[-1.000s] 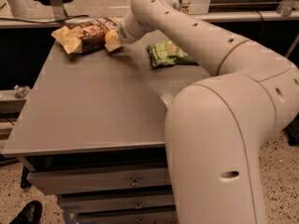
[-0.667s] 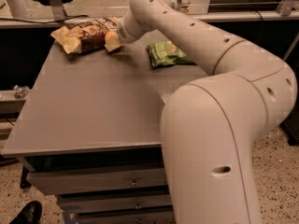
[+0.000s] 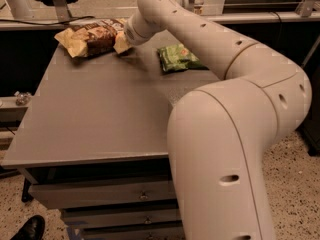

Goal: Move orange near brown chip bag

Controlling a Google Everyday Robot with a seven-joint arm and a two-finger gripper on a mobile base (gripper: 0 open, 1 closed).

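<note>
Grey table (image 3: 90, 114): one, a flat matte top with everything on it gathered at the far edge.
Brown chip bag (image 3: 92, 36): one, dark and crinkly with tan-yellow ends, lying flat at the far-left corner.
Green chip bag (image 3: 177, 58): one, smaller, lying flat at the far edge, well to the right of the brown one.
Chip bags in all: two.
Orange (image 3: 120, 44): one, almost wholly hidden behind the gripper at the arm's tip, just beside the right end of the brown chip bag.
Arm (image 3: 235, 114): one, cream-white, bending up from the near right and reaching across to the far left.
Gripper (image 3: 125, 38): one, low over the far edge, between the two bags and right at the orange; whether it is spread or clamped cannot be told.
Drawers (image 3: 105, 196): at least two fronts under the near edge.
Black shoe (image 3: 30, 228): one, on the speckled floor at bottom left.
</note>
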